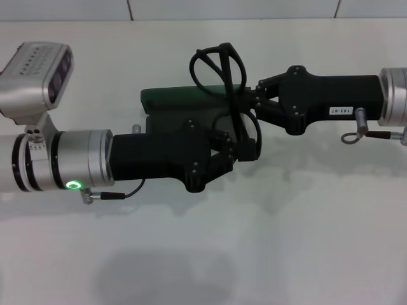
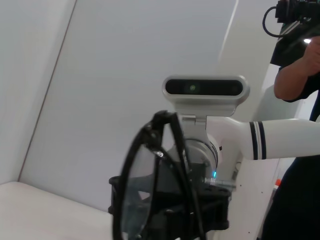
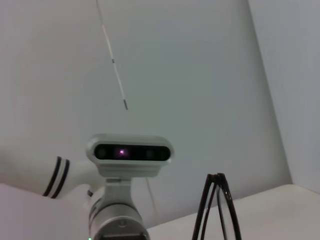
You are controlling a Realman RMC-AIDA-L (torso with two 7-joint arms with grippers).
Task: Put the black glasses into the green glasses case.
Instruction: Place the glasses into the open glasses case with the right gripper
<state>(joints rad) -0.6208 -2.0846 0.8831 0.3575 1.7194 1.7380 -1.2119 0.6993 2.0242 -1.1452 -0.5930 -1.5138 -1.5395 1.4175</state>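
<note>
The black glasses (image 1: 227, 76) are folded and held on edge in the air between my two grippers, above the table's middle. My left gripper (image 1: 239, 149) reaches in from the left and is shut on their lower part. My right gripper (image 1: 247, 101) reaches in from the right and is shut on their middle. The green glasses case (image 1: 184, 96) lies on the table just behind and under the left gripper, partly hidden by it. The glasses fill the near part of the left wrist view (image 2: 137, 195) and show at the lower edge of the right wrist view (image 3: 216, 178).
The white table (image 1: 210, 248) stretches in front of the arms. A white wall (image 1: 76, 9) runs along its far edge. A person in black (image 2: 300, 75) with a camera stands off beyond my right arm (image 2: 280, 140).
</note>
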